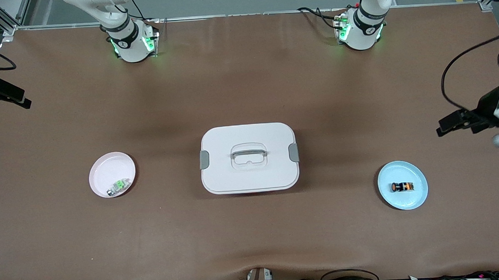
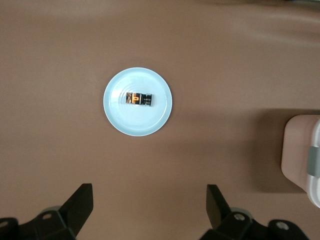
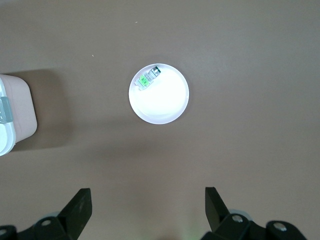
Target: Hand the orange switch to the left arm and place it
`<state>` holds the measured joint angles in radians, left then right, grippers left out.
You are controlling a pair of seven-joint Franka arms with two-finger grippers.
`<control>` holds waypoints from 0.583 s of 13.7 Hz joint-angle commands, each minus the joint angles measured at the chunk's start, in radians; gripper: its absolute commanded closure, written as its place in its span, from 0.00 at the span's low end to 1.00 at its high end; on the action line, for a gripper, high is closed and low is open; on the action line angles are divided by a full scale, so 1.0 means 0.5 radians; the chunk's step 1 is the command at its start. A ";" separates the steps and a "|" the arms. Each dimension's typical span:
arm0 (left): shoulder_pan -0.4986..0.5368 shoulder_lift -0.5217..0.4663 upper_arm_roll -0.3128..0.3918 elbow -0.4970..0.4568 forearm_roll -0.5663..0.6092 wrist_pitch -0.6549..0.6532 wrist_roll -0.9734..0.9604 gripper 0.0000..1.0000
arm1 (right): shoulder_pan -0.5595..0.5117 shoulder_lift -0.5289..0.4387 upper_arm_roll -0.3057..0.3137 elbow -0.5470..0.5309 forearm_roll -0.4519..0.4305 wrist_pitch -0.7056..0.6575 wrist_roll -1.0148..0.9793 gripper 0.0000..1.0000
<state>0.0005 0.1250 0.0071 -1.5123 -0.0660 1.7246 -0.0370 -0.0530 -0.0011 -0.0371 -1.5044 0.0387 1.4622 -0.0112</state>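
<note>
**A:** From the front, where do we see the orange switch [image 1: 402, 186]?

**B:** It lies in the blue plate [image 1: 418, 197], at the left arm's end of the desk [image 1: 254, 241]. Its long side runs along the desk, from one arm's end toward the other. The left end effector [image 1: 451, 125] hangs over the desk edge near that plate, so we think the left arm is the nearer one. The right end effector [image 1: 18, 99] is well apart, over the other end.

**A:** And the box [image 1: 249, 157]?

**B:** It sits shut in the middle, between the blue plate and the pink plate [image 1: 101, 171]. The pink plate holds only a small green part [image 1: 119, 185].

**A:** What does the left wrist view show us?

**B:** The left end effector [image 2: 150, 205] is wide open and holds nothing. The orange switch [image 2: 139, 99] is below it, in the blue plate [image 2: 120, 117].

**A:** And the right wrist view?

**B:** The right end effector [image 3: 148, 206] is wide open and empty too, over the pink plate [image 3: 165, 107].
</note>
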 commanded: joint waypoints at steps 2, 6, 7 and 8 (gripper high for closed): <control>0.005 -0.390 0.004 -0.288 -0.034 0.021 0.028 0.00 | -0.035 -0.016 0.025 -0.004 -0.004 -0.007 0.013 0.00; 0.014 -0.700 -0.063 -0.640 -0.012 0.246 0.001 0.00 | -0.047 -0.013 0.022 -0.004 -0.004 0.006 0.013 0.00; 0.014 -0.774 -0.063 -0.727 -0.015 0.314 -0.009 0.00 | -0.044 -0.013 0.025 -0.004 -0.004 0.009 0.013 0.00; 0.014 -0.796 -0.066 -0.734 -0.012 0.303 -0.006 0.00 | -0.041 -0.013 0.025 -0.004 -0.001 0.012 0.013 0.00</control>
<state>-0.0003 -0.1875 -0.0163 -1.7813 -0.0662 1.8288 -0.0401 -0.0554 -0.0011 -0.0392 -1.5044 0.0387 1.4645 -0.0109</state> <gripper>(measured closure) 0.000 0.000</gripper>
